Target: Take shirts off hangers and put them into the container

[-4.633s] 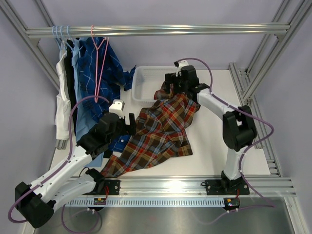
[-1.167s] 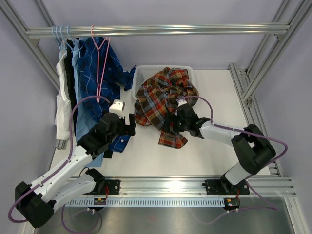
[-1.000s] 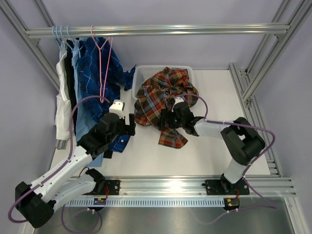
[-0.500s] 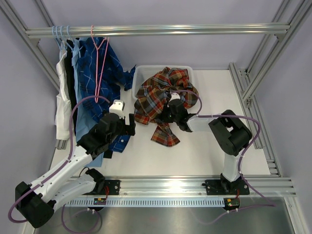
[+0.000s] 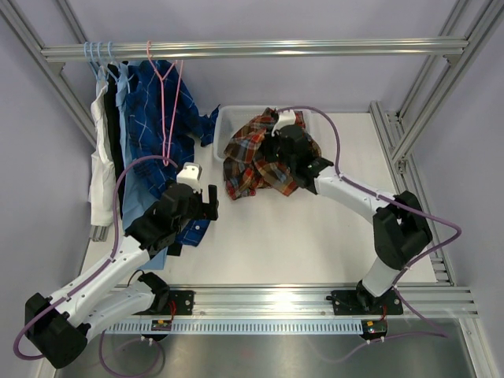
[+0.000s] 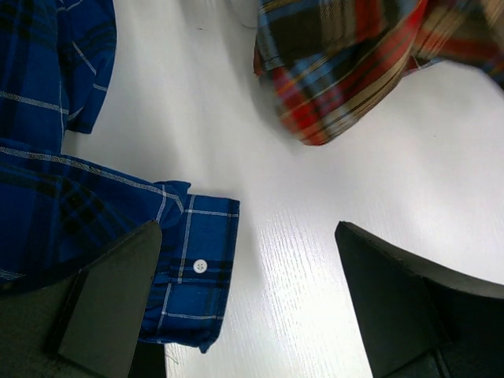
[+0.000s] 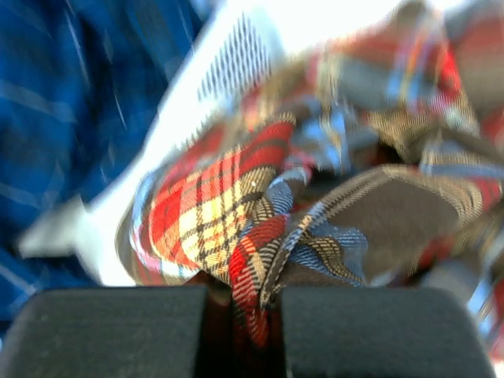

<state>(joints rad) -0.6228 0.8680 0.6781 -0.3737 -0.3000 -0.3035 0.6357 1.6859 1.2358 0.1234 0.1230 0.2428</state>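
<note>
Plaid shirt point(image 5: 252, 161): bunched in and over the container point(image 5: 223, 130), near-left flap still outside.
Your right tool point(image 5: 276, 148) has pinched shut on a fold of it and swept the tail, which lay out on the tabletop point(image 5: 315, 236) a second ago, back toward the container; you likely need one more tuck before release. The heap's long axis runs diagonally, far-right to near-left, loose end pointing at your left tool point(image 5: 206, 201), which hangs wide open and empty beside the dark blue shirt point(image 5: 157, 110) cuff. The pink hanger point(image 5: 163, 94) hangs in front of that shirt.
</note>
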